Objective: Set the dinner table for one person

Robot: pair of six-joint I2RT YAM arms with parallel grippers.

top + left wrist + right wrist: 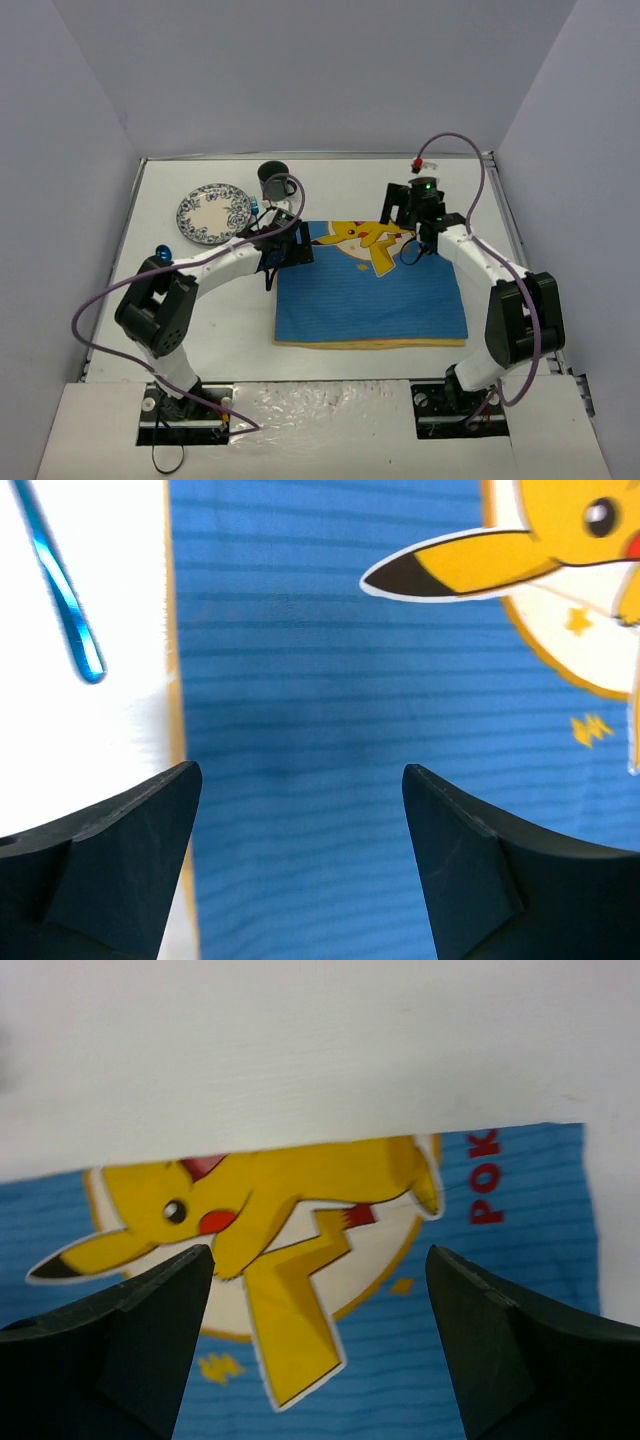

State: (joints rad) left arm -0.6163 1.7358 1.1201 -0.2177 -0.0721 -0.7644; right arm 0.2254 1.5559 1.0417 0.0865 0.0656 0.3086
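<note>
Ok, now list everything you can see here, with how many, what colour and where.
Dinner table: one, white, under everything.
Mat: one, blue with a yellow cartoon figure, centre of the table between the arms.
Plate: one, white with a blue pattern, far left, apart from the mat.
Mug: one, dark, behind the plate and to its right.
Utensil handle: one, shiny blue, on the table just left of the mat; its head is just right of the plate.
Small blue object: one, by the left arm's elbow; too small to identify.
Left gripper: one, black, open, over the mat's left edge.
Right gripper: one, black, open, over the mat's far edge.
</note>
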